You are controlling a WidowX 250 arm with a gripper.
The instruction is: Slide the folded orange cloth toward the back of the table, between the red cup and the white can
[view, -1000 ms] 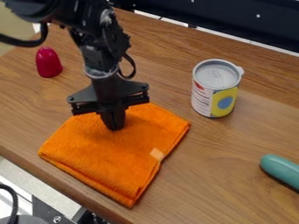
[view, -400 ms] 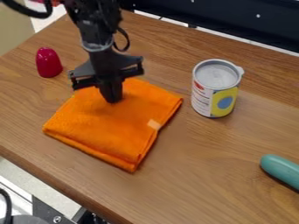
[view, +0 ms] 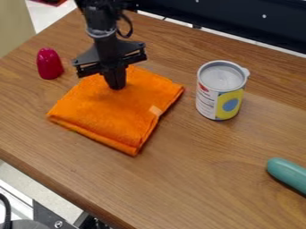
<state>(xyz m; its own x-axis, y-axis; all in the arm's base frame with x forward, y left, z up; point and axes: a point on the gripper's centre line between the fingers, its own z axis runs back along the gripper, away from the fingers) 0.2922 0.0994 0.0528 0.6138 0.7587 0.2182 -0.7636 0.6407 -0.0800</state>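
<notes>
Wooden table [view: 209,174]: fills most of the view. Its near edge slants from the left side down to the bottom; its far side runs along a dark panel [view: 239,20].

Black arm [view: 99,15]: enters from the top, left of centre. The gripper [view: 116,86] hangs down at its end, fingers pressed together, tips on the orange cloth [view: 110,114]. Cannot tell whether any fabric is pinched between them.

Cloth: folded flat on the table, layers visible along its lower-left side. Contact is at its upper part, inside the outline; most of the cloth lies below the gripper in view, toward the near edge. All corners in view are on wood, with a strip of table between the lower-left side and the near edge. Widest bare stretch of wood: from the cloth's lower corner toward the bottom right.

Can [view: 220,96]: upright, right of the cloth, near its right corner but apart; grey top, white and yellow label.

Teal object [view: 290,175]: rounded end at the right border, the rest cut off; well apart from the cloth.

Red rounded object [view: 49,64]: standing to the upper left of the cloth, apart from cloth and gripper.

Pale tag [view: 155,110]: on the cloth's right side.
</notes>
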